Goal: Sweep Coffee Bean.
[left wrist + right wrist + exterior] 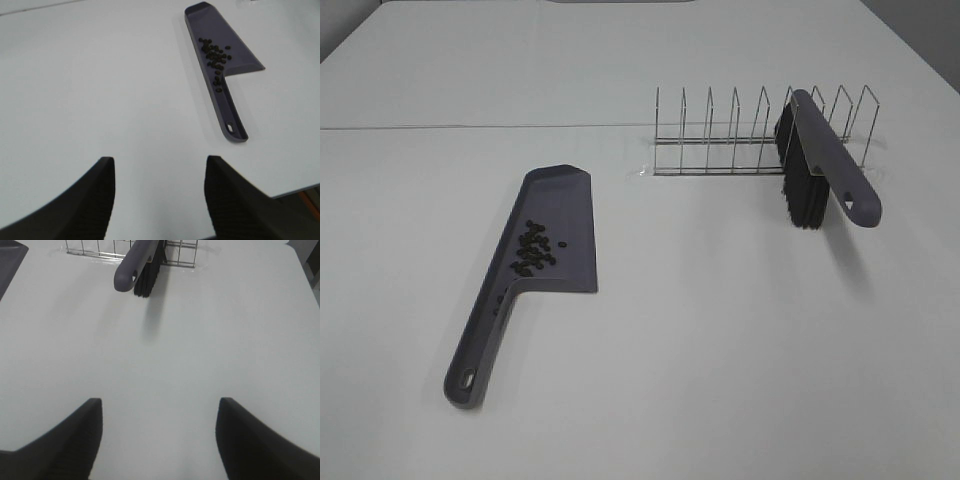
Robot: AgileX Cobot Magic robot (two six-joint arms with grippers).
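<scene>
Exterior high showed us neither arm, only the table and what lay on it. On the left lay the dustpan, its handle running toward the near-left corner, and the beans sat in a cluster on its flat blade, with one or two strays down by the neck of the handle. We saw no beans on the bare table around it. Further right and farther back stood the wire rack, and the brush leaned in its right end, bristles down, handle tip toward us.

In the left wrist view we found the left gripper released, its jaws apart over bare table with nothing between them, the dustpan and its beans well ahead. In the right wrist view the right gripper was likewise released and empty, the brush well apart from it in the rack.

We judged the sweeping itself done: beans gathered in the pan, brush parked. Whether the pan was meant to be emptied or stowed, we could not tell.
</scene>
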